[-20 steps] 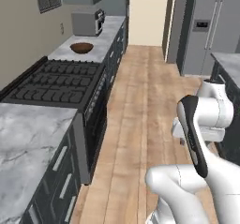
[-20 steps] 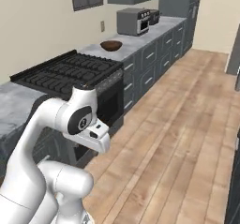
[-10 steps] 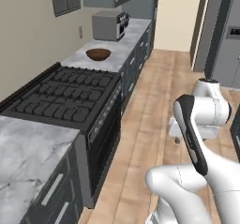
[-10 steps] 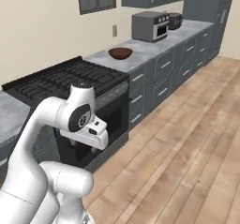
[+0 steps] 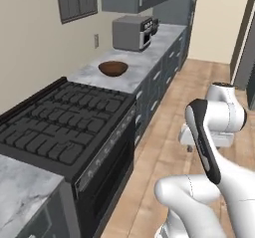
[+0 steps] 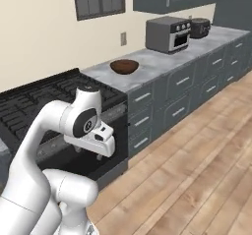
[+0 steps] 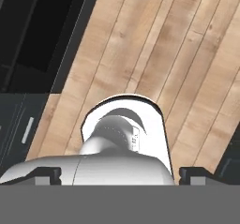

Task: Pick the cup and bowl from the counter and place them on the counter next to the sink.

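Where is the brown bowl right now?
The bowl sits on the counter just past the far end of the black stove, with the grey toaster oven farther along behind it; the right base view shows it too.

Even, bright rendered light, faint soft shadows, no glare, slightly soft detail

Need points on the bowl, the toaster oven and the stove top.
bowl [image 5: 113,68], left base view, on its wooden inside.
toaster oven [image 6: 168,34], right base view, on its grey front face.
stove top [image 5: 64,120], left base view, on the black grates.
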